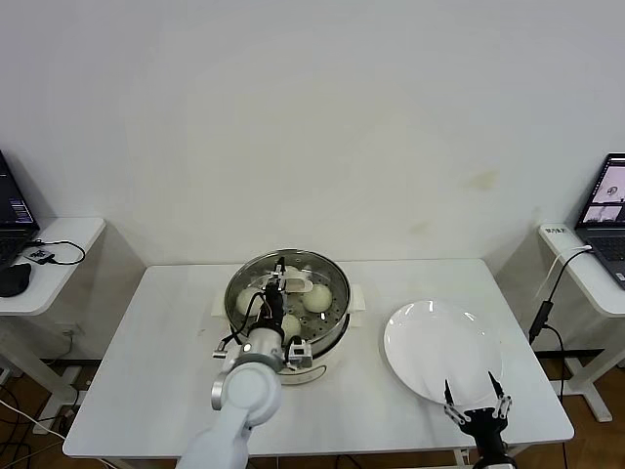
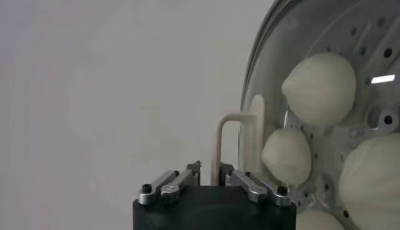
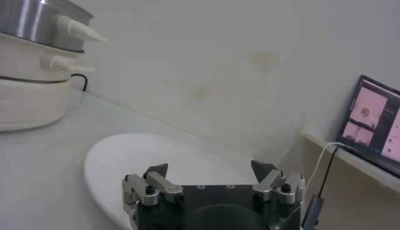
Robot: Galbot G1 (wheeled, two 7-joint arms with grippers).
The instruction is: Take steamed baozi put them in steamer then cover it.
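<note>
left gripper [image 2: 209,169] fingers narrowly parted astride cover [image 1: 289,293] handle [image 2: 237,144] | steamer [image 1: 337,327] below holds baozi [image 2: 320,87] | right gripper [image 1: 475,395] wide open, empty, beside plate [image 1: 430,342]

Left gripper [image 1: 284,283] hides part of cover [image 1: 287,289]; fourth baozi [image 2: 320,220] cut off.

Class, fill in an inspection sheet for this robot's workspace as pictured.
Surface: white table.
Job's things: four baozi inside the steamer; the cover sits on it.
Clutter: empty white plate on the robot's right.
Grippers: left gripper at the cover's handle; right gripper open over the plate's near edge.
Cables: black cable on the left side table; cable hanging off the right one.
Surroundings: laptop on the right side table, plain wall.
</note>
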